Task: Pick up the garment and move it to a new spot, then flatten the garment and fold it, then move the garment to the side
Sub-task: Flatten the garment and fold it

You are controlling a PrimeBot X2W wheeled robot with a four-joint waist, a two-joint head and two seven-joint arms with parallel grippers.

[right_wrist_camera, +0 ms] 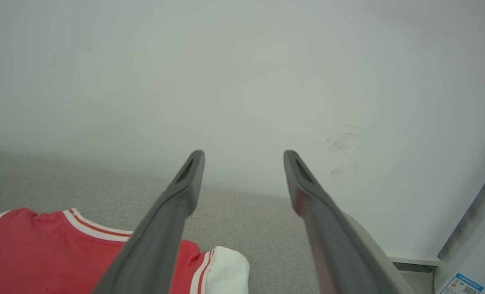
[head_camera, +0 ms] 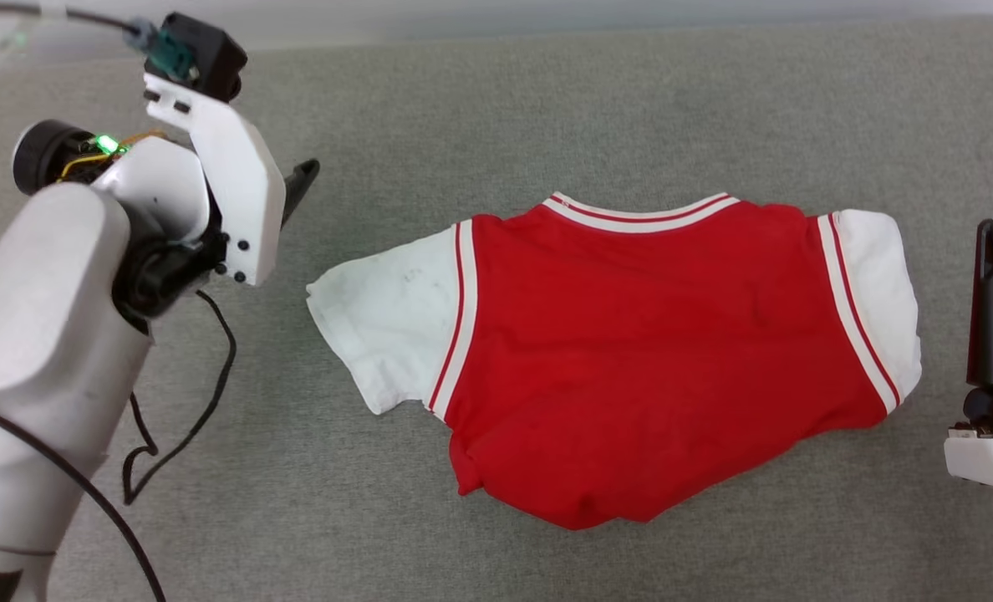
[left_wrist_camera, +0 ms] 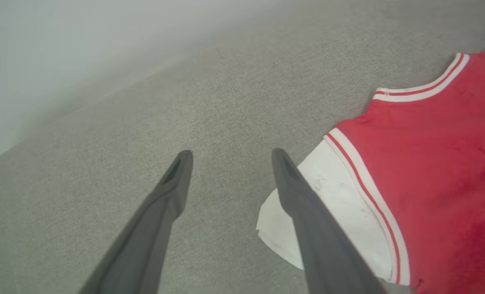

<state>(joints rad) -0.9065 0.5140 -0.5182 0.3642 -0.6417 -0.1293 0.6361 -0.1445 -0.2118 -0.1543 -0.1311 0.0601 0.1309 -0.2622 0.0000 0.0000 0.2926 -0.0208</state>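
**Head view.** The garment [head_camera: 655, 351] lies near the middle of the grey cloth-covered bench [head_camera: 547, 109], with its plain red side up and the collar [head_camera: 640, 214] on the far side. One white sleeve reaches out to each side. The near hem looks bunched and rounded, so I judge the flattening is only partly done. The left tool [head_camera: 296, 186] hangs off the left sleeve [head_camera: 384, 322], clear of it, and only one dark finger pokes past its white bracket. The right tool [head_camera: 988, 238] stands just beyond the right sleeve [head_camera: 877, 284] and is not touching it. With one tool at each end of the shirt, they are well placed to take a sleeve or shoulder each and pull the cloth flat or fold it inward. A black cable [head_camera: 204, 401] trails loose under the left arm.

**Left wrist view.** The left tool [left_wrist_camera: 230, 157] has its fingers spread wide with nothing between them. One finger crosses the picture of the white sleeve [left_wrist_camera: 336, 212], but the garment [left_wrist_camera: 430, 163] is not gripped.

**Right wrist view.** The right tool [right_wrist_camera: 242, 157] is also spread wide and empty, and it is aimed at the pale wall [right_wrist_camera: 226, 81] rather than down. The garment [right_wrist_camera: 42, 253] lies low and to the side, so the tool would need to tip toward it before grasping.
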